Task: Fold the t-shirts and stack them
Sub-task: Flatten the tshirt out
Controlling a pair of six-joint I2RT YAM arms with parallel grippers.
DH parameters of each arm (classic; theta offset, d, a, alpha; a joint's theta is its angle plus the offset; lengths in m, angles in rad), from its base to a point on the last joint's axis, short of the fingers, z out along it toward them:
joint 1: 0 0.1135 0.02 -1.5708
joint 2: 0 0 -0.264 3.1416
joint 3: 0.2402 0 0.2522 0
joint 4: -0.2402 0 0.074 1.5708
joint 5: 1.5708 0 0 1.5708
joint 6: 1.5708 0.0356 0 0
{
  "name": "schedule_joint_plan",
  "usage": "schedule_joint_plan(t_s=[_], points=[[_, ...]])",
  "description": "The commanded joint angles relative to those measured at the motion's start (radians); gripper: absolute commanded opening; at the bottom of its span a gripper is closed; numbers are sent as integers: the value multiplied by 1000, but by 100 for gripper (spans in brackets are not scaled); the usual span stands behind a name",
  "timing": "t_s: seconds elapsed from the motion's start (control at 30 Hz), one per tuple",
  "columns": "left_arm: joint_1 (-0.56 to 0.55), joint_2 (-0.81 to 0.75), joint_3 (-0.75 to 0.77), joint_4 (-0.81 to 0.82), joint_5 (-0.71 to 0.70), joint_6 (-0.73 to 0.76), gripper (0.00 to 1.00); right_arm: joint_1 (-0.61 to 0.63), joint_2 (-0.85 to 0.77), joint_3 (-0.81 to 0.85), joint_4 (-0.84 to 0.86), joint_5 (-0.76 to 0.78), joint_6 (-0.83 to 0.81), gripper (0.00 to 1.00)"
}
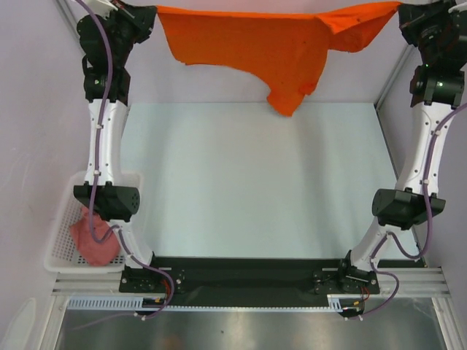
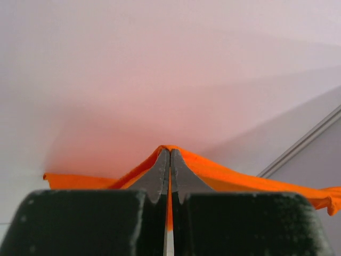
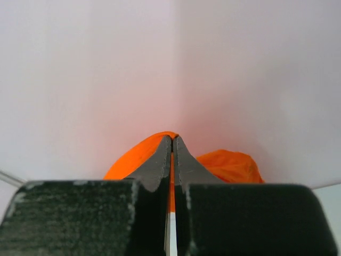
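The bright orange t-shirt (image 1: 255,44) hangs stretched in the air at the far edge of the table, its lower part drooping at the middle right. My left gripper (image 1: 149,13) is shut on its left top corner; the left wrist view shows the cloth (image 2: 224,173) pinched between the fingers (image 2: 160,170). My right gripper (image 1: 400,9) is shut on its right top corner; the right wrist view shows the cloth (image 3: 133,157) in the pinch. The salmon-pink t-shirt (image 1: 95,240) lies crumpled in the basket at the near left.
A white lattice basket (image 1: 62,244) stands at the table's near left edge, partly under the left arm. The pale table top (image 1: 248,182) spreads below the hanging shirt. White walls close the back and sides.
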Motion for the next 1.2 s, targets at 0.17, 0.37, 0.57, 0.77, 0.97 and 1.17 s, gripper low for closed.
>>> schedule_joint_plan(t_s=[0.17, 0.37, 0.57, 0.77, 0.97, 1.17], points=[[18, -305, -522, 54, -13, 58, 0, 23, -381, -610, -70, 2, -70, 0], [27, -536, -1019, 11, -119, 74, 0, 210, -604, -980, -306, 229, -151, 0], [27, -775, -1388, -116, -198, 74, 0, 201, -901, -1302, -606, 281, -171, 0], [27, -922, -1633, -271, -265, 8, 0, 140, -1041, -1452, -832, 240, -211, 0], [27, -940, -1565, -371, -296, 61, 0, 130, -1038, -1365, -893, 278, -267, 0], [27, -852, -1301, -359, -245, 110, 0, 135, -877, -1104, -801, 283, -260, 0]])
